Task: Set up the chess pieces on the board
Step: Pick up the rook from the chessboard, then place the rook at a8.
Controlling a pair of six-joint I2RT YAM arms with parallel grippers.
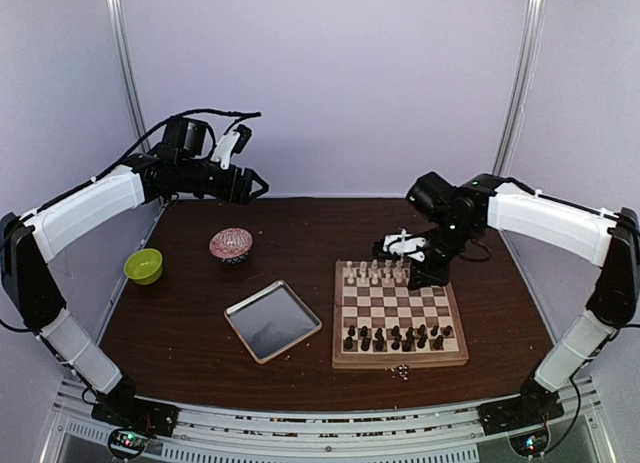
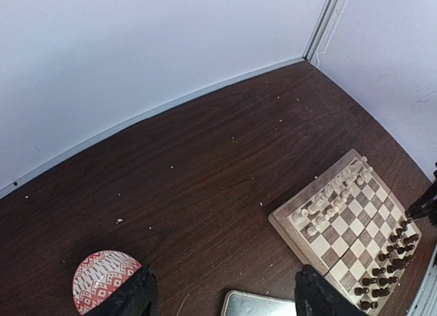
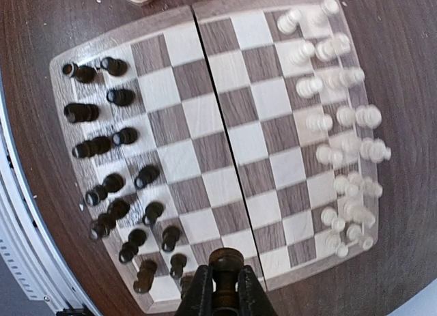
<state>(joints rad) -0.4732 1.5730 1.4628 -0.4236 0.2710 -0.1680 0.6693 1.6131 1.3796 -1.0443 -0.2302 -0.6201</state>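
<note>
The board [image 1: 399, 314] lies at the right of the table. Cream pieces [image 1: 376, 274] stand in its far rows and dark pieces [image 1: 399, 336] in its near rows. My right gripper [image 1: 428, 275] hovers over the board's far right part, shut on a dark chess piece [image 3: 224, 263] held above the board's edge [image 3: 205, 159] in the right wrist view. My left gripper [image 1: 252, 188] is raised high at the far left, open and empty; its fingers [image 2: 133, 295] frame table and the edge of a silver tray, with the board [image 2: 351, 234] at the right.
A silver tray [image 1: 272, 320] lies left of the board. A red patterned bowl [image 1: 231, 244] and a green bowl [image 1: 144, 266] stand at the left. Two dark items [image 1: 401, 371] lie on the table in front of the board. Pale crumbs [image 2: 119, 220] dot the table.
</note>
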